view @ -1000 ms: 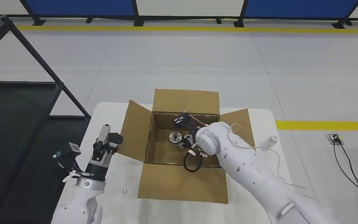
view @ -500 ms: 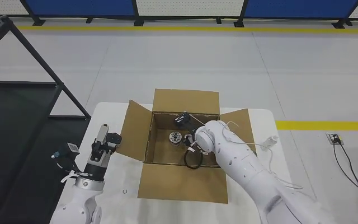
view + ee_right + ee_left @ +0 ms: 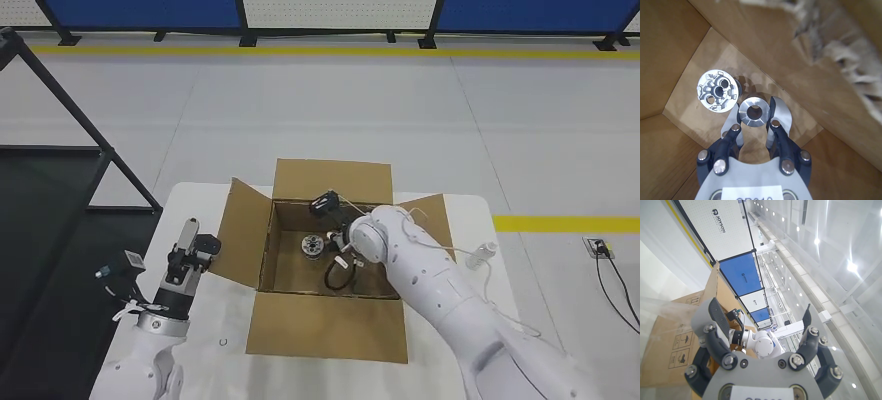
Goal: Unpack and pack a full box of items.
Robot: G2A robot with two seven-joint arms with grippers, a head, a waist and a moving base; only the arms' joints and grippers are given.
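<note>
So here's where I'm at. My right gripper (image 3: 754,107) is down inside the cardboard box (image 3: 332,180), and it's pinching a short metal tube (image 3: 745,109) between its two fingers (image 3: 780,111), one on each side of the tube. My wrist camera looks right down the hole in the middle of it. Honestly can't tell if the tube is sitting on the box floor or hanging a bit above it.

Just beside the tube there's a metal wheel (image 3: 717,91), round, with a bunch of cutouts and a hole through the centre, standing on the brown floor of the box close to a corner. Whether it actually touches the tube, no idea. From the top camera the wheel (image 3: 314,243) shows in the far left part of the box.

The box has all four flaps folded out and sits on the white table (image 3: 200,330).

My left gripper (image 3: 761,311) is outside the box, near its left flap, pointing up with its fingers spread wide and nothing between them. In the top view the left gripper (image 3: 188,250) is over the table's left side.
</note>
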